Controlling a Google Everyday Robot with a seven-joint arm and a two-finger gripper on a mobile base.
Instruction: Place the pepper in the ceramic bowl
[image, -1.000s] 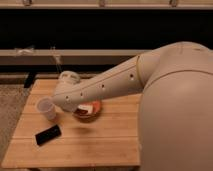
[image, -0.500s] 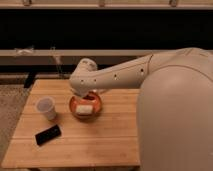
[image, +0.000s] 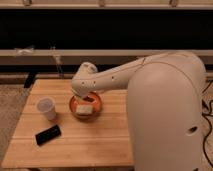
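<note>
The orange-brown ceramic bowl (image: 76, 107) sits on the wooden table, left of centre, with a pale block (image: 84, 109) inside. My gripper (image: 86, 96) hangs from the white arm's wrist (image: 84, 80), directly over the back of the bowl and well above its rim. A small dark red patch (image: 92, 99) shows in the bowl below the gripper. It may be the pepper, and I cannot tell whether the gripper holds it. The wrist hides most of the gripper.
A white plastic cup (image: 46, 108) stands left of the bowl. A flat black slab (image: 48, 134) lies near the table's front left. My large white arm body (image: 165, 115) covers the right side of the table (image: 95, 142). A dark shelf wall runs behind.
The arm's end swung from the table's back left, beyond the cup, to the bowl. It then came lower over the bowl.
</note>
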